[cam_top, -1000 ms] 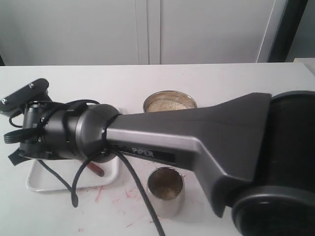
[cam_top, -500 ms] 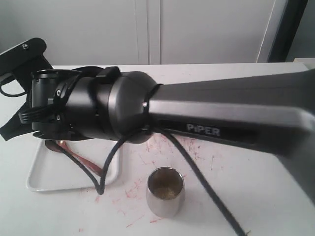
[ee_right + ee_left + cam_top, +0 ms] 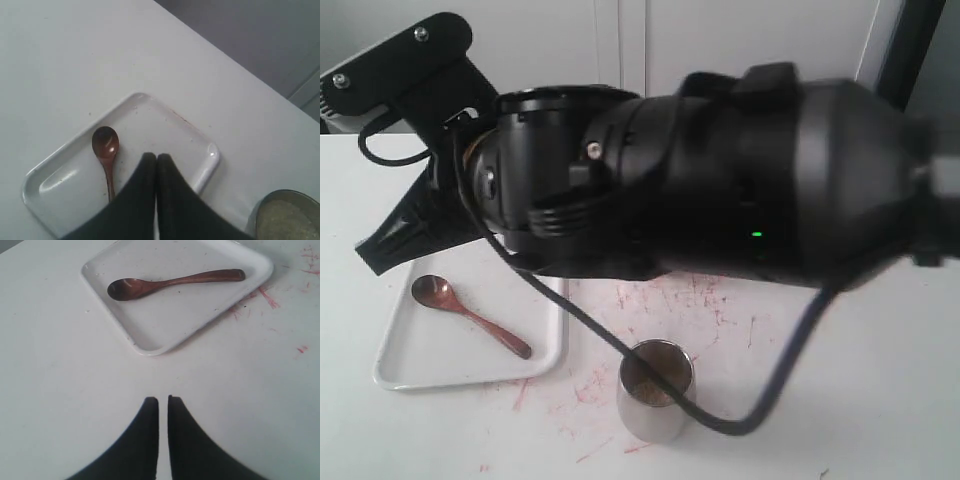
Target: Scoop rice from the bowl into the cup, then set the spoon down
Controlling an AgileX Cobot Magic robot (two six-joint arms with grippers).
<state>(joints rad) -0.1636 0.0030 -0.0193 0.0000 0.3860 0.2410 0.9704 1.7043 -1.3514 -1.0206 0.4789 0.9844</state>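
Exterior, right gripper [image 3: 370, 252]: jaws pressed together with nothing between them, raised clear of the table [image 3: 850, 400].
Exterior, spoon [image 3: 470, 318]: lay loose in the white tray [image 3: 420, 365], below the tips and apart from them.
Exterior, cup [image 3: 655, 405]: stood upright, well back from the tips, on the arm's side of the tray, with rice [image 3: 650, 387] inside and a black cable [image 3: 605, 340] crossing in front of it.
Exterior, red marks [image 3: 670, 295]: scattered over the table around the cup.
Left wrist, left gripper [image 3: 163, 401]: jaws drawn in to a thin slit and empty, over bare table.
Left wrist, spoon: straight ahead of the tips and well apart, lying crosswise to them in the tray.
Right wrist, jaws: tips met, gripping nothing.
Right wrist, spoon: well below the tips and off to their left, its oval end clearly apart from them and its handle running under the fingers.
Right wrist, bowl [image 3: 286, 193]: off to one side behind the tips, outside the tray, with rice in it.
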